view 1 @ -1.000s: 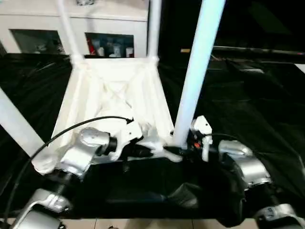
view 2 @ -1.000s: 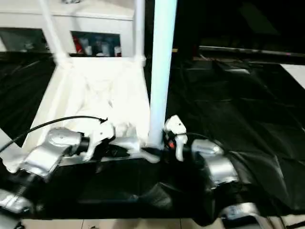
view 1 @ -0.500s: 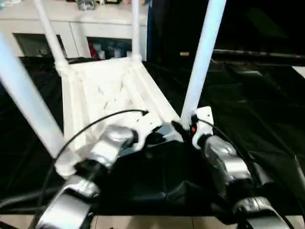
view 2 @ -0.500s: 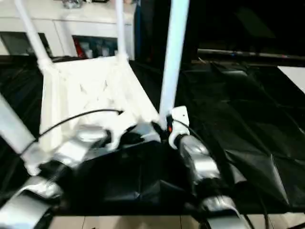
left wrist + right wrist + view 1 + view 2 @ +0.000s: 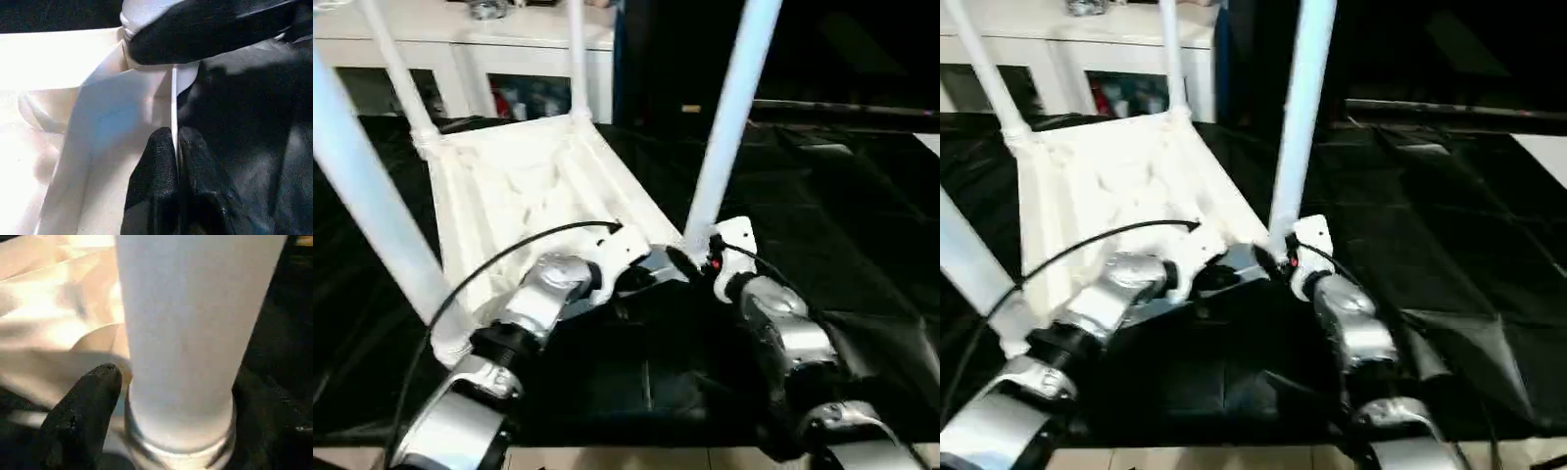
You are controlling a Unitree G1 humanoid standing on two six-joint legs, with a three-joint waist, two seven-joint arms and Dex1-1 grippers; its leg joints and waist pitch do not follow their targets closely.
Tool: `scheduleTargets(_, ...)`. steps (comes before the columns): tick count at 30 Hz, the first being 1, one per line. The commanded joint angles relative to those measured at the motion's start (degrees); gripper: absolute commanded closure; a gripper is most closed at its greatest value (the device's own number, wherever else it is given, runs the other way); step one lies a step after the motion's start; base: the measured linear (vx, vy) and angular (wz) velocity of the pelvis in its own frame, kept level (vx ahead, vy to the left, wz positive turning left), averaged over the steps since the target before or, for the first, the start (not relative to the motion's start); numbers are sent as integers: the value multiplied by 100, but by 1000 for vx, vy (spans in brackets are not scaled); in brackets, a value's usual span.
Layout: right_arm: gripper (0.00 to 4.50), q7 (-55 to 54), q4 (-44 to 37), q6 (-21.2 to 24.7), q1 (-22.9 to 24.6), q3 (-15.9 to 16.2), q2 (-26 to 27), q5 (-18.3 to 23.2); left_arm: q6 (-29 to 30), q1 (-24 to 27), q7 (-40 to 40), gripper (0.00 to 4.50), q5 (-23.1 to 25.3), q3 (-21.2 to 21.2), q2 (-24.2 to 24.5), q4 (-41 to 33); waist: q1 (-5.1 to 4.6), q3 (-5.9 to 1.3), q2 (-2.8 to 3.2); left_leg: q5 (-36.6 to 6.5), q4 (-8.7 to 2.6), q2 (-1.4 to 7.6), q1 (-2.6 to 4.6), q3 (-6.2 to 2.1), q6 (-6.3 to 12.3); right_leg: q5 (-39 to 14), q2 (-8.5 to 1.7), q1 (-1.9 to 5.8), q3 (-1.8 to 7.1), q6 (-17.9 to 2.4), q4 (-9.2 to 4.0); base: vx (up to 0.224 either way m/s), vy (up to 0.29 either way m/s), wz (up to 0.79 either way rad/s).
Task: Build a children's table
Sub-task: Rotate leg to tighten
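White tabletop [image 5: 524,186] lay upside down, all four legs [image 5: 729,117] socketed; my left gripper [image 5: 175,166] pinched its rim, my right gripper [image 5: 171,396] straddled the near leg's base.

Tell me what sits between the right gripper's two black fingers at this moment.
In the right wrist view, the right gripper has the base of a white leg between its fingers, just above the tabletop's corner socket.

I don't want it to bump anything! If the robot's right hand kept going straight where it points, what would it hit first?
Probably the white leg. It stands right in front of the right hand, between its black fingers, at the tabletop corner. Whether they already touch it is hard to tell.
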Motion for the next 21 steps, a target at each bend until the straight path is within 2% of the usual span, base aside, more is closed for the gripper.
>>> scheduleTargets(1, 62, 869, -394, 96, 68, 471, 6, 156, -283, 235, -370, 450, -381, 98, 7, -23, 29, -234, -133, -1386, -337, 199, -26, -113, 354, -2216, -374, 223, 216, -676, -579, 0, 0, 0)
scheduleTargets(4, 62, 1153, -526, 149, 108, 485, -137, 232, -316, 311, -646, 450, -485, 106, 106, -157, 23, -237, -127, -1268, -344, 210, -37, -112, 343, -2099, -364, 217, 221, -725, -558, 0, 0, 0)
scheduleTargets(5, 62, 1593, -697, 212, 155, 446, -355, 337, -329, 458, -1112, 450, -634, 90, 322, -418, 23, -236, -127, -1228, -339, 211, -22, -102, 341, -2013, -357, 201, 225, -772, -554, 0, 0, 0)
scheduleTargets(6, 62, 1627, -709, 217, 157, 440, -371, 342, -323, 470, -1148, 450, -644, 90, 341, -437, 28, -244, -119, -1181, -333, 221, -40, -106, 357, -1855, -367, 221, 226, -844, -519, 0, 0, 0)
scheduleTargets(8, 62, 1875, -801, 247, 184, 415, -493, 386, -267, 570, -1451, 450, -731, 91, 497, -601, 22, -245, -98, -1179, -333, 230, -23, -97, 371, -1687, -351, 204, 225, -932, -505, 0, 0, 0)
scheduleTargets(9, 62, 2097, -892, 311, 221, 429, -598, 457, -187, 663, -1709, 450, -813, 95, 635, -743, 19, -247, -108, -1161, -329, 228, -19, -91, 382, -1609, -341, 202, 226, -960, -498, 0, 0, 0)
scheduleTargets(12, 62, 2449, -1044, 420, 308, 519, -767, 534, -138, 764, -1946, 450, -899, 169, 809, -811, 33, -260, -72, -985, -315, 244, -4, -82, 429, -1015, -325, 209, 222, -1178, -418, 0, 0, 0)
scheduleTargets(14, 62, 2522, -1066, 435, 334, 561, -809, 497, -174, 769, -1954, 450, -883, 208, 851, -765, 42, -268, -80, -868, -300, 236, -6, -70, 464, -719, -316, 226, 218, -1255, -385, 0, 0, 0)
scheduleTargets(15, 77, 2522, -1066, 435, 334, 561, -809, 497, -174, 769, -1954, 450, -883, 208, 851, -765, 40, -265, -85, -850, -297, 231, -15, -65, 474, -672, -319, 228, 218, -1271, -384, 0, 0, 0)
scheduleTargets(16, 96, 2607, -1054, 443, 351, 613, -843, 461, -186, 785, -1956, 450, -884, 234, 891, -770, 35, -257, -94, -904, -297, 224, -24, -64, 469, -756, -332, 234, 216, -1273, -398, 0, 0, 0)
scheduleTargets(18, 96, 2670, -1039, 436, 357, 643, -862, 432, -160, 799, -1991, 450, -907, 242, 918, -796, 31, -238, -104, -1073, -308, 222, -17, -68, 405, -1192, -351, 230, 221, -1174, -446, 0, 0, 0)
scheduleTargets(21, 135, 2741, -1022, 419, 365, 705, -880, 385, -143, 805, -2001, 450, -915, 251, 943, -811, 33, -233, -109, -1183, -318, 224, -11, -80, 334, -1586, -362, 223, 226, -1034, -474, 0, 0, 0)
